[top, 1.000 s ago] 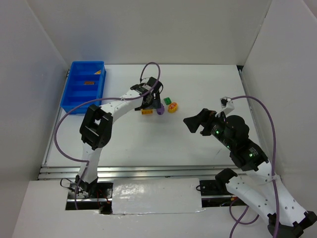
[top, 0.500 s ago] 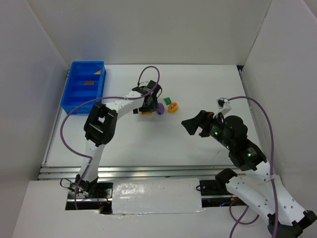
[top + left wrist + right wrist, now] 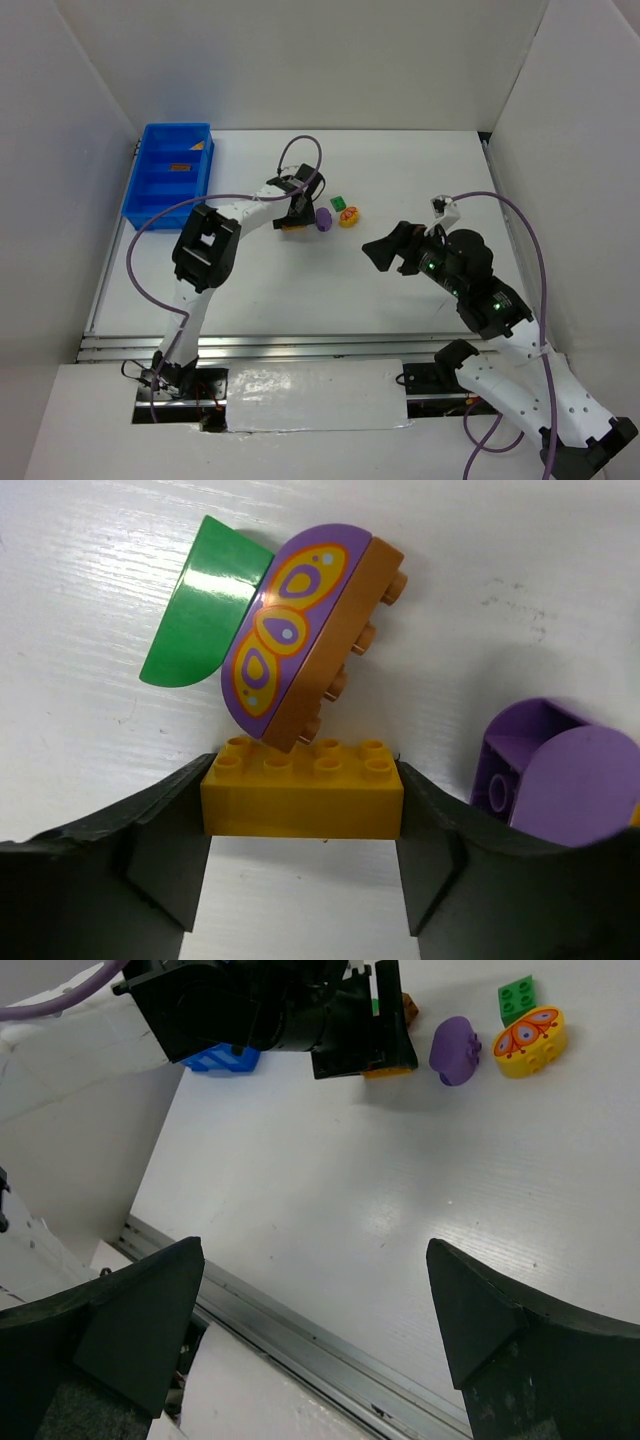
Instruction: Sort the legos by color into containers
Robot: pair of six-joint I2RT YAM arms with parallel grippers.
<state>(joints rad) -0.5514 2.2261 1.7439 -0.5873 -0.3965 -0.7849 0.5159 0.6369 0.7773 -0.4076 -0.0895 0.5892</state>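
My left gripper (image 3: 297, 222) is shut on an orange-yellow block (image 3: 302, 798), one jaw against each end, low over the table. Touching that block's far side is a brown piece with a purple patterned face (image 3: 300, 640), and a green curved piece (image 3: 205, 600) lies beside it. A purple piece (image 3: 560, 770) lies to the right; it also shows in the top view (image 3: 323, 218). A yellow-and-red round piece (image 3: 348, 216) and a small green block (image 3: 338, 202) lie just right of it. My right gripper (image 3: 385, 248) is open and empty above the table's middle. The blue bin (image 3: 170, 172) stands at the far left.
The bin holds small orange pieces in its far compartments (image 3: 200, 146). White walls stand to the left, right and back. A metal rail (image 3: 300, 1345) runs along the table's near edge. In the right wrist view the left arm (image 3: 250, 1010) reaches across the top.
My right gripper has moved a little to the left. The left arm's elbow has shifted, while its gripper stays at the orange-yellow block.
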